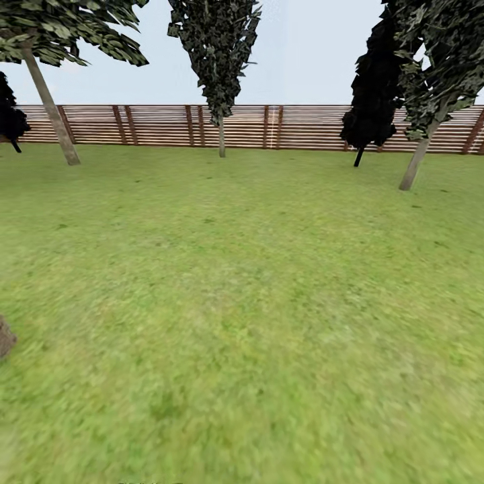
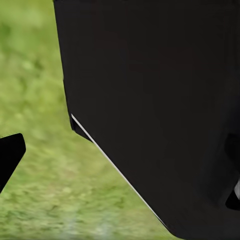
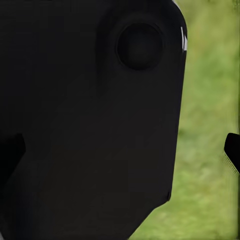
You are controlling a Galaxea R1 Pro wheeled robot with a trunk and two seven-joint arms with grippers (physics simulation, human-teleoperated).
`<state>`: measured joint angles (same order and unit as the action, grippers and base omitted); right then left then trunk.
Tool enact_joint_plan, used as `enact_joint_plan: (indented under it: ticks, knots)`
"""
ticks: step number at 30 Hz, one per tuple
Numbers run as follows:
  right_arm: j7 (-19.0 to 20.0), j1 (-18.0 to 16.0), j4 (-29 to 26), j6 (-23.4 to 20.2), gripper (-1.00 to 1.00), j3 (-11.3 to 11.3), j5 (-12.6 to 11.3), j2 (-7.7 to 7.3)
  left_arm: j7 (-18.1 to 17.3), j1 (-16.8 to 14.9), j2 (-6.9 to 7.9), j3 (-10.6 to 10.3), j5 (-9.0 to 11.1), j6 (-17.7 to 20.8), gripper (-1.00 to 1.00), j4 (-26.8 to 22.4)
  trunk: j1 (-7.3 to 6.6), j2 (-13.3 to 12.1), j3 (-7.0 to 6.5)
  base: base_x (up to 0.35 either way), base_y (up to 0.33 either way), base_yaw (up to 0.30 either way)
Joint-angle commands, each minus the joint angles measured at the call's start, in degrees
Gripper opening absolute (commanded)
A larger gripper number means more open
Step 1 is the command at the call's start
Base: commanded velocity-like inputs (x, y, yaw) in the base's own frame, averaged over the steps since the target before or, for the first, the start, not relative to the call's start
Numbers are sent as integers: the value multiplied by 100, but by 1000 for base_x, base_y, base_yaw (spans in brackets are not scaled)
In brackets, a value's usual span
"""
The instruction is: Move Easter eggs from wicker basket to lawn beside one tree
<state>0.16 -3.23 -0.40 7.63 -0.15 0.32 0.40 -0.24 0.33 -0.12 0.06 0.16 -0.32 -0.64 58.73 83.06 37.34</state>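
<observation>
You are crossing the mottled green lawn (image 1: 255,323) with gripper states untellable, risking overlooking the brown object (image 1: 5,337) at the head view's left edge.

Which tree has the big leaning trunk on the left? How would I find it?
Look along the brown slatted fence at the back of the lawn. At its left end stands a tree with a thick, pale trunk leaning left. The trees beside it are darker or thinner.

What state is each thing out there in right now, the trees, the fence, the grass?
lawn: green, mottled, nothing lying on its open middle.
fence: standing, brown slats unbroken.
pale-trunked tree at left: leaning.
pale-trunked tree at right: leaning.
dark conifer: standing by the fence.
</observation>
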Motion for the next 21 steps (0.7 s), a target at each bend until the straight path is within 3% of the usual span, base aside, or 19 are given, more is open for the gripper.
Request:
enact_joint_plan:
  ticks: [1, 7, 15, 21]
  knots:
    - [2, -3, 5, 19, 100, -2, 3, 0, -2, 2, 1, 1, 2, -3, 100, -6, 0, 2, -3, 0, 0, 233]
    - [2, -3, 5, 19, 100, -2, 3, -3, -2, 2, -3, 2, 2, -3, 100, -6, 0, 2, -39, 0, 0, 212]
    - [10, -3, 1, 17, 100, -2, 1, -7, -2, 2, 0, 2, 2, -3, 100, -6, 0, 2, -48, 0, 0, 65]
    - [10, -3, 5, 17, 100, 0, 3, 2, -2, 2, -1, 2, 2, -3, 100, -6, 0, 2, -48, 0, 0, 250]
